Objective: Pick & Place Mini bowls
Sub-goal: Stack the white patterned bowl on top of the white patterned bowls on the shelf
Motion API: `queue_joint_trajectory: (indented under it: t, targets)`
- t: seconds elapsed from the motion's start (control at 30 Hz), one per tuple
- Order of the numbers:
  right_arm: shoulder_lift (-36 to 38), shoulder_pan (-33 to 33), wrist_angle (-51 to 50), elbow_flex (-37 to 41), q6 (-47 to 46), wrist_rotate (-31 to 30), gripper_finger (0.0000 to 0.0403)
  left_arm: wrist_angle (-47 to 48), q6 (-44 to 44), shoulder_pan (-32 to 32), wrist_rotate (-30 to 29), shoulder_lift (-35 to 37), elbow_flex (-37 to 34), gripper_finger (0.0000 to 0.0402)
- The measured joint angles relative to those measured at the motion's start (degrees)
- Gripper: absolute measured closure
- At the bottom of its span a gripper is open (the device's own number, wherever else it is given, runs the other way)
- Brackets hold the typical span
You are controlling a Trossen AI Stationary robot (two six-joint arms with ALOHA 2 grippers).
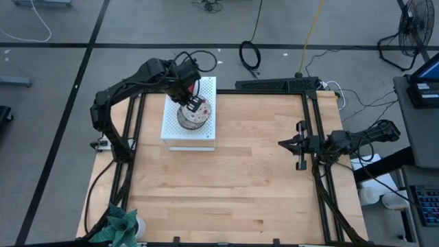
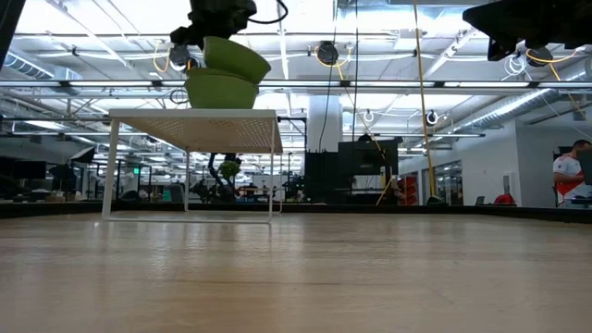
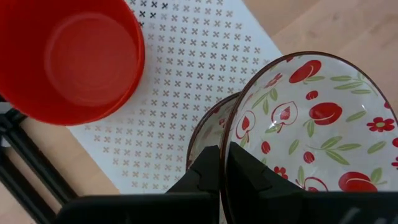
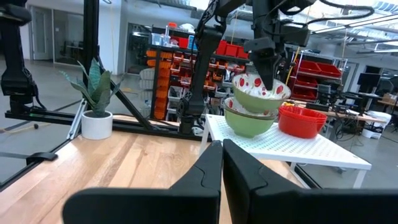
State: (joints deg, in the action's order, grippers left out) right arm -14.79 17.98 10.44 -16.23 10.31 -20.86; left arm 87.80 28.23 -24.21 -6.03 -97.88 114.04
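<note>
A white perforated board (image 1: 175, 130) stands on legs at the table's far left. On it sit a plain red mini bowl (image 3: 74, 56) and a floral mini bowl, green outside (image 4: 249, 123). Above that one, a second floral mini bowl (image 3: 311, 118) tilts, with its underside at the lower bowl's rim (image 2: 220, 76). My left gripper (image 3: 224, 152) comes down from above and is shut on this upper bowl. My right gripper (image 1: 285, 143) waits shut by the table's right edge, holding nothing. My left gripper pinches the upper floral bowl's wall at its rim (image 3: 229, 140). One finger (image 3: 249, 174) is inside the bowl and the other (image 3: 208, 171) outside. The fingers point steeply down from above. The bowl hangs tilted, and its low side meets the lower bowl.
A potted plant (image 1: 120, 226) stands at the table's near left corner. Black frame rails (image 1: 315, 130) run along the left, far and right sides. The wooden tabletop (image 1: 240, 185) lies between the board and the right arm. A person (image 2: 569, 171) shows far off in the room.
</note>
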Motion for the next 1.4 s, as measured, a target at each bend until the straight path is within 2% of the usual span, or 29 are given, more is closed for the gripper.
queue_joint_trajectory:
  t: [0.3,0.5,0.77,1.1,1.4]
  targets:
    - [0.0,0.0,0.0,0.0,-0.22,0.02,0.0403,-8.59,-1.59,-1.61,3.55,4.69,-10.05,0.0391]
    - [-0.02,0.0,-0.01,0.0,-0.22,0.0,0.0403,-9.74,-1.49,-2.9,3.43,7.73,-17.46,0.0391]
    - [-0.02,0.0,0.02,0.0,-0.22,-0.02,0.0403,-19.51,-2.2,-3.62,8.52,11.92,-25.78,0.0391]
    - [-0.02,0.02,0.04,0.0,-0.22,-0.02,0.0403,-19.89,-2.28,-3.53,8.8,11.86,-27.75,0.0339]
    - [-0.02,0.01,0.06,0.0,-0.09,-0.04,0.0403,-20.46,-2.24,-3.14,10.52,13.97,-27.58,0.0333]
